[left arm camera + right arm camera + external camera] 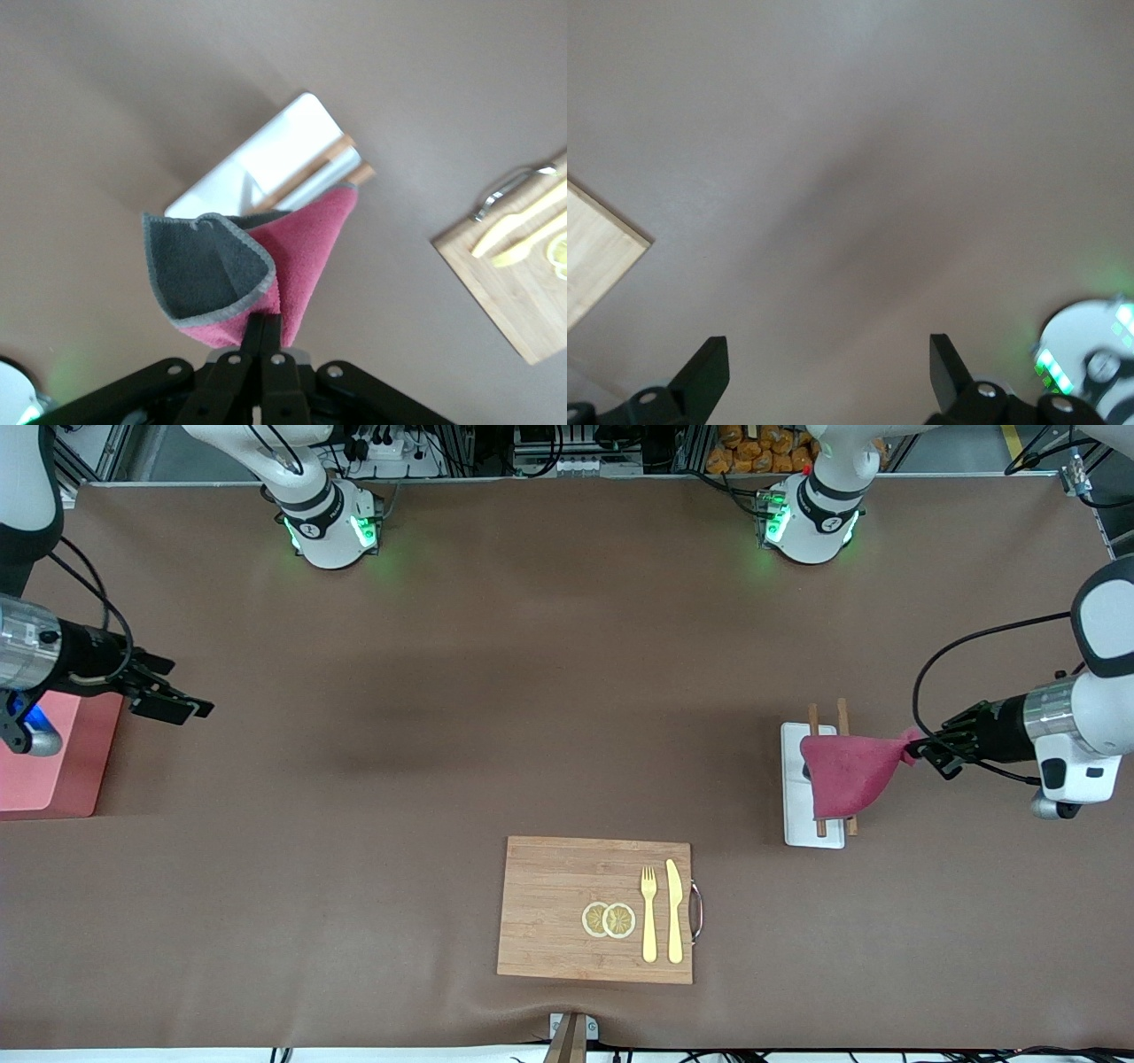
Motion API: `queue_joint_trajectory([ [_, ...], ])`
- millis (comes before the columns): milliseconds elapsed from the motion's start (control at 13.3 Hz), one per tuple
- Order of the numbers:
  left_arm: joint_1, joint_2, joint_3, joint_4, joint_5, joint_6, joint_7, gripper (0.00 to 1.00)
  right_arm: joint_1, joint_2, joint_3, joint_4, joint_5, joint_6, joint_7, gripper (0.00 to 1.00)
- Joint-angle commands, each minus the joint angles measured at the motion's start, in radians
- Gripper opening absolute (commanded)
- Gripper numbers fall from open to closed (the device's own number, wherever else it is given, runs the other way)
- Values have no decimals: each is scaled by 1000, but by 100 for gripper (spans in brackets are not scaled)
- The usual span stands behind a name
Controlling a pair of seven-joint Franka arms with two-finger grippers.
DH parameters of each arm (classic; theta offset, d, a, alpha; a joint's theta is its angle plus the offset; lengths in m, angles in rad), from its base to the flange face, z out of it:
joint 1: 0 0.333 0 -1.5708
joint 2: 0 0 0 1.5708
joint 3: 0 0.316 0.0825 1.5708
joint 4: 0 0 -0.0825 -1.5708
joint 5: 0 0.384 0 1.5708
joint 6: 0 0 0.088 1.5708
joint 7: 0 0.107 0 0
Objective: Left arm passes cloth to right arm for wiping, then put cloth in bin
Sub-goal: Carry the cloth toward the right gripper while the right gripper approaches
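Observation:
The magenta-red cloth (849, 772) hangs in the air over the white chopstick tray, pinched by one corner. My left gripper (917, 746) is shut on that corner. In the left wrist view the cloth (301, 257) droops from the left gripper (264, 328) and shows a grey underside. My right gripper (177, 704) hovers open and empty over the bare table beside the bin, at the right arm's end. In its own wrist view the right gripper (828, 359) has only table between its fingers. The salmon-pink bin (53, 757) is partly hidden by the right arm.
A white chopstick tray (811, 806) with brown chopsticks lies under the cloth. A wooden cutting board (567, 908) near the front edge carries a yellow fork (648, 912), a yellow knife (674, 908) and two lemon slices (609, 919).

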Motion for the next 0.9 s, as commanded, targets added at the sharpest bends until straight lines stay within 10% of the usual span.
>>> queue_joint_trajectory([
  [0, -61, -14, -33, 65, -5, -42, -106, 0, 78, 20, -3, 22, 59, -19, 281, 100],
  [226, -72, -14, -170, 100, -16, -42, -218, 0, 161, 57, -3, 42, 109, -19, 481, 100],
  [527, -84, 14, -431, 172, -19, -21, -430, 0, 187, 152, -3, 91, 402, -13, 742, 100],
  [828, -222, 51, -501, 176, -19, 158, -593, 0, 236, 201, -4, 94, 496, 4, 773, 100],
])
